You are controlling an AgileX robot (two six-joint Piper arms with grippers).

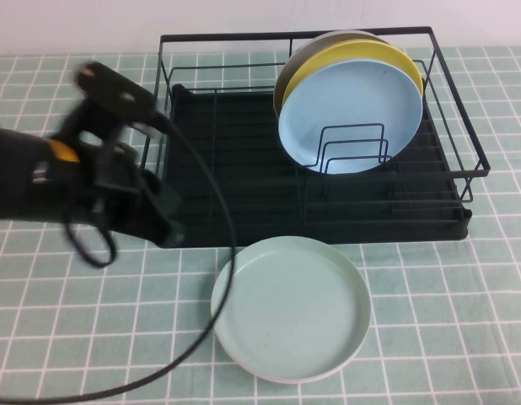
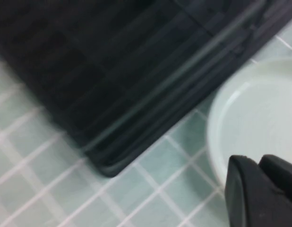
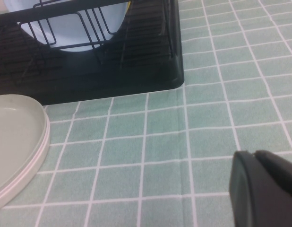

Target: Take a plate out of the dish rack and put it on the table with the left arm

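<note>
We see the round pale mint-green plate lying flat on the table of pale green square tiles with white grid lines, just in front of the large black wire-frame dish rack and free of any grip. From the rack's centre the plate sits at about 6 o'clock, its far rim close to the rack's front edge.

The black left arm reaches in at roughly 9 o'clock of the plate, over the rack's front left corner. The left gripper hangs above the table just beside that corner, apart from the plate; its fingers are blurred and almost closed. A trailing black cable loops from the arm down across the plate's left rim. In the left wrist view we see the plate, the rack's dark ribbed base and a dark fingertip.

Inside the rack, at about 1 o'clock of the mint plate, a round sky-blue plate stands upright against the wire dividers, with a yellow plate behind it.

The right gripper shows only as a dark edge in its own wrist view, over bare tiles near the rack's right front corner; its fingers are closed on nothing.
</note>
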